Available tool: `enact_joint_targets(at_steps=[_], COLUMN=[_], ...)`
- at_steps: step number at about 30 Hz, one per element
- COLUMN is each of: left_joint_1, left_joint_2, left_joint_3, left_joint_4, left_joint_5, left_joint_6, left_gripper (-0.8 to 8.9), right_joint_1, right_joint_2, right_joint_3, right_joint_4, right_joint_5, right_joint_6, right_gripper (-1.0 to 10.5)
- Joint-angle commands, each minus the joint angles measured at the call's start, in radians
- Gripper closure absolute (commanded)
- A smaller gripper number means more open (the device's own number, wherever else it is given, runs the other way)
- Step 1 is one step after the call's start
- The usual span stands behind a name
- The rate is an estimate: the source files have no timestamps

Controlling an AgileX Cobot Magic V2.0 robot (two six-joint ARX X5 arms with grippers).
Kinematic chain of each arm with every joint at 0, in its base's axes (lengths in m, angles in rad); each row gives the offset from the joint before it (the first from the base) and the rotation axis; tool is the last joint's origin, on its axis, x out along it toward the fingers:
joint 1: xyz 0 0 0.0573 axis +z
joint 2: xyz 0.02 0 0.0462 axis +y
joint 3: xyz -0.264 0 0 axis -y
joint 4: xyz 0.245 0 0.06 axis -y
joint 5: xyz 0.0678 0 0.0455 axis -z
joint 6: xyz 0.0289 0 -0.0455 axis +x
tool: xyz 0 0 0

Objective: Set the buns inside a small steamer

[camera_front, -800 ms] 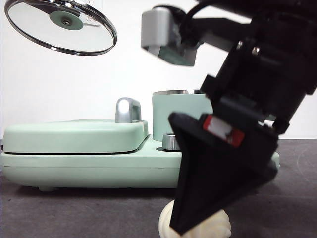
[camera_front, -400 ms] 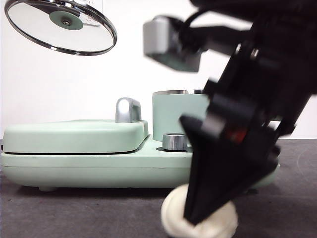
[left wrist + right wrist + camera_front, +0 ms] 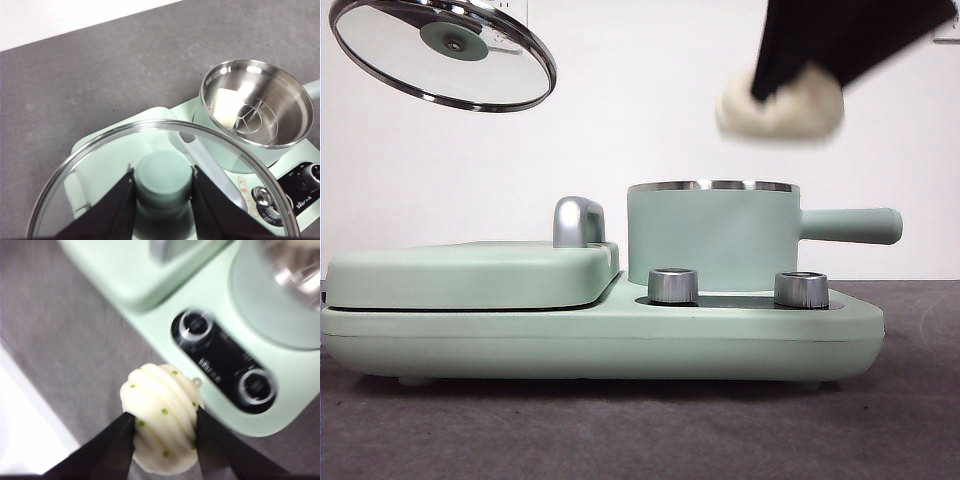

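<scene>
The right gripper (image 3: 165, 427) has just hoisted the spiral-ridged bun (image 3: 782, 103) clear of the table: a second ago it sat low on the dark tabletop with the arm bearing down on it, and now it hangs high in the front view, above and a little to the handle side of the small steamer (image 3: 712, 235), blurred with motion. The wrist view shows the two black jaws pinching it by its flanks, ridges and green specks facing the camera, dome crown pointing up toward the wrist. That means the pick is done and, by my reckoning, only the carry over the open mouth and the release remain for this second bun. The smooth bun (image 3: 226, 106) already lies inside the steel bowl, against the wall beside the wire rack. The pot stands upright, its long green handle (image 3: 850, 225) stretched level toward the right side of the front view. The left gripper (image 3: 162, 185) is clamped on the green knob of the glass lid (image 3: 442, 52), holding it tilted, high and well apart from the pot, over the flat griddle (image 3: 470, 272).
</scene>
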Motion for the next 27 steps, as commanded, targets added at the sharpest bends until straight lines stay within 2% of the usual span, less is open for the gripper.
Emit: enact_joint_targets(at_steps=[1, 9, 12, 20, 27], left_joint_1=[-0.005, -0.005, -0.005, -0.005, -0.005], left_joint_2=[-0.003, -0.003, -0.003, -0.003, -0.003], left_joint_3=[0.016, 0.016, 0.016, 0.016, 0.016], left_joint_4=[0.027, 0.027, 0.027, 0.027, 0.027], left_joint_5=[0.000, 0.000, 0.000, 0.000, 0.000], left_joint_6=[-0.004, -0.004, -0.004, -0.004, -0.005], left_gripper=[8.01, 8.01, 8.01, 8.01, 8.01], right_joint_1=[-0.051, -0.258, -0.305, -0.369, -0.385], right_joint_2=[0.037, 0.234, 0.330, 0.541, 0.644], right_joint_3=[0.086, 0.283, 0.343, 0.447, 0.454], right_joint_4=[-0.011, -0.010, -0.002, 0.043, 0.068], right_joint_5=[-0.029, -0.095, -0.104, -0.105, -0.103], right_joint_6=[-0.019, -0.113, -0.149, -0.187, -0.192], right_gripper=[7.8, 7.8, 7.8, 7.8, 7.8])
